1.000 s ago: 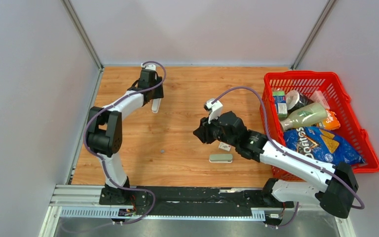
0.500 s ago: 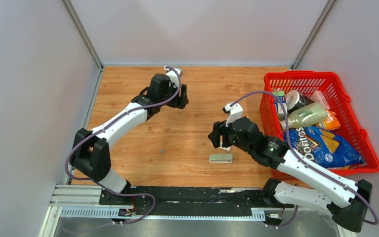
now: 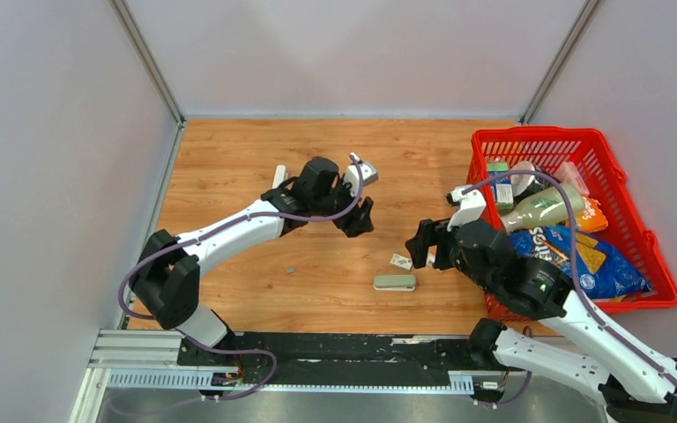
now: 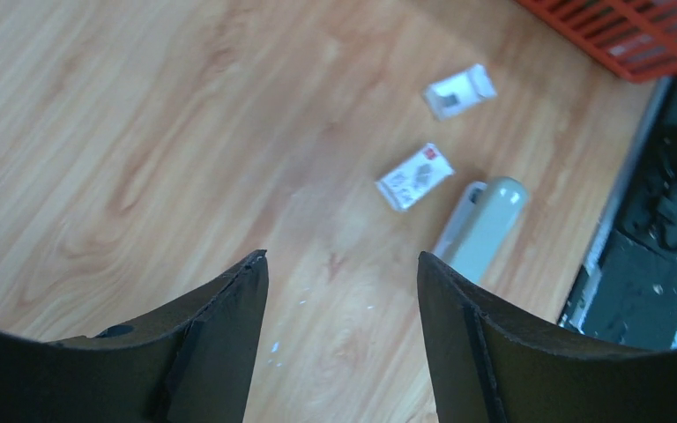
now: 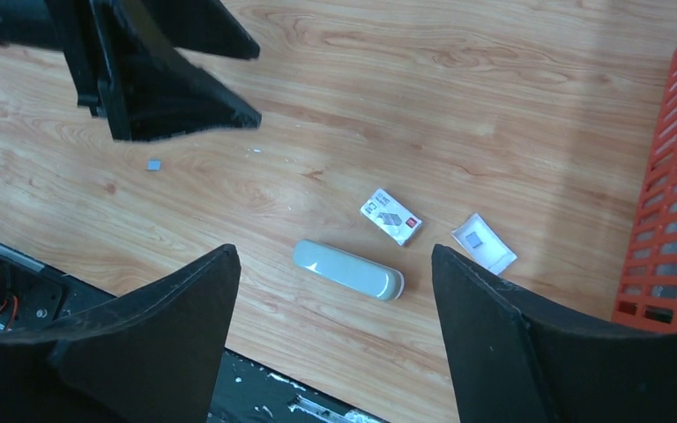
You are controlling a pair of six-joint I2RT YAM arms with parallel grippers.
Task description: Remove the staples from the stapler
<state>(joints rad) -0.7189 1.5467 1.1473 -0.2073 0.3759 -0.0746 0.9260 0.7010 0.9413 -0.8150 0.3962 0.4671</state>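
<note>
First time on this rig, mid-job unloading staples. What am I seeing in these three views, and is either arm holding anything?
The left arm and right arm are bolted at the near edge of a wooden table. The wide picture looks down from above and behind them. The other two come from a camera on each wrist; the dark wedges at the bottom are that arm's own fingers. On the table lie a grey-green stapler, two small white printed boxes and a tiny grey piece, perhaps staples. A red basket of groceries stands at the right. The left pincer and right pincer are both open, holding nothing.
</note>
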